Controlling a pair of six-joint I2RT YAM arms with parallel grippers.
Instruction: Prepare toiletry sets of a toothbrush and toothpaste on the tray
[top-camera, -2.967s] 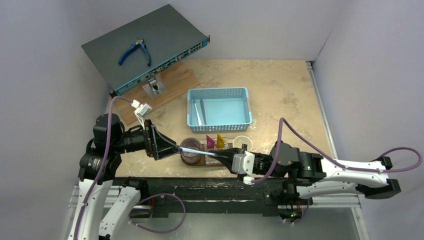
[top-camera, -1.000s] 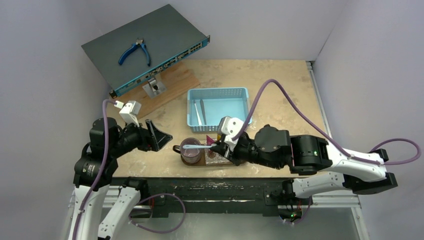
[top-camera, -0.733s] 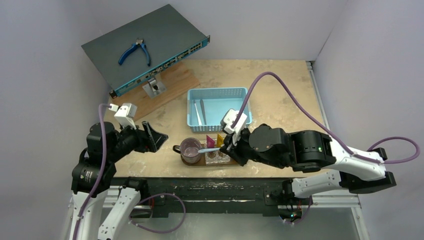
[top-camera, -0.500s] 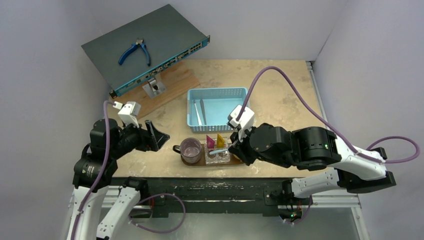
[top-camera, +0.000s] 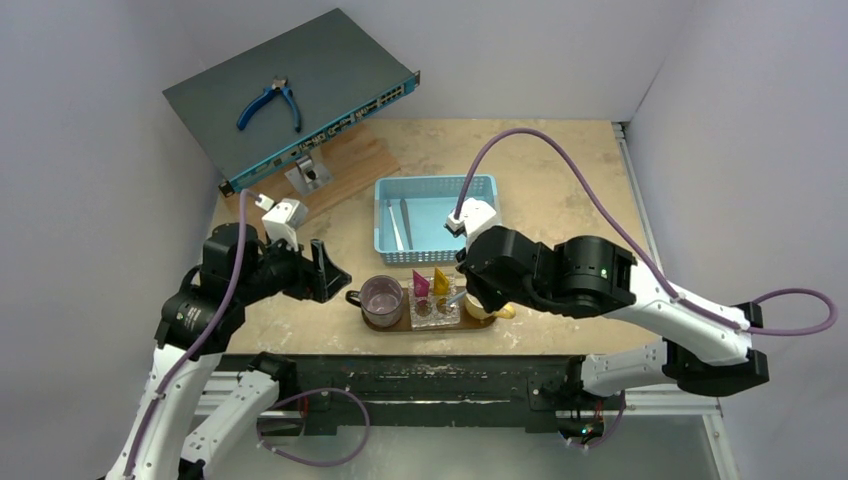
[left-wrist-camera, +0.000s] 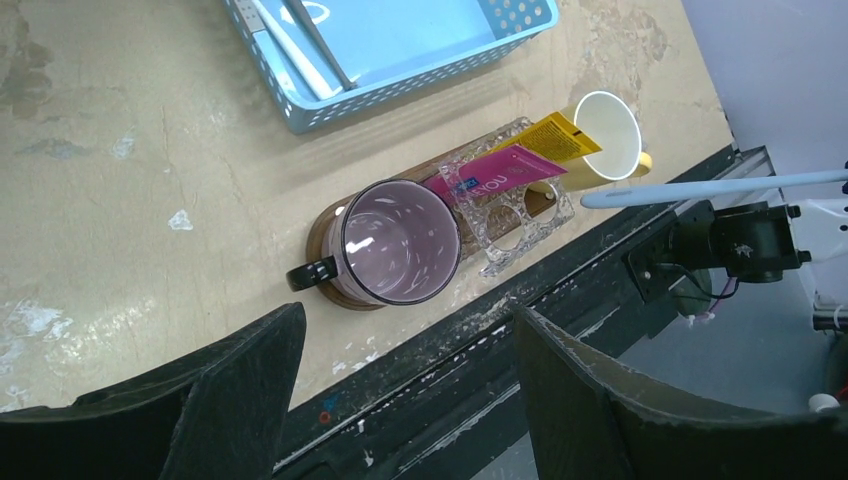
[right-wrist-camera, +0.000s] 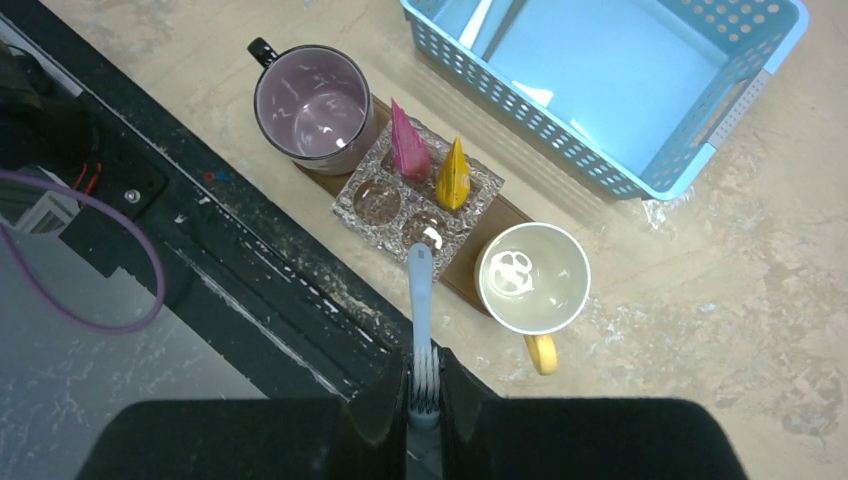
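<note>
Hanging above the near edge of the beige table (top-camera: 560, 180), right gripper (right-wrist-camera: 424, 378) points down, its fingers pinched together on the bristle end of a pale-blue plastic toothbrush (right-wrist-camera: 420, 300). Handle runs away from the fingers; its free end lines up over a near well of the clear glass holder (right-wrist-camera: 378, 203). Contact with the holder: cannot tell.

Dark-brown oval wooden tray (right-wrist-camera: 468, 268) lies along the near table edge, just in front of the blue mesh plastic basket (right-wrist-camera: 700, 135).
- Left end of tray: translucent purple mug (right-wrist-camera: 313, 105), upright, black handle.
- Middle: the glass holder, four wells. Magenta-pink toothpaste tube (right-wrist-camera: 408, 148) and yellow-orange toothpaste tube (right-wrist-camera: 453, 178) stand in the two wells on the basket side, crimped ends up.
- Right end: cream cup (right-wrist-camera: 533, 278) with a yellow handle, upright.

Inside the basket, at its left side: a white toothbrush (left-wrist-camera: 292, 50) and a grey toothbrush (left-wrist-camera: 320, 45), lying side by side.

Left gripper (left-wrist-camera: 405, 325) hovers left of the mug, jaws wide apart, nothing between them.
</note>
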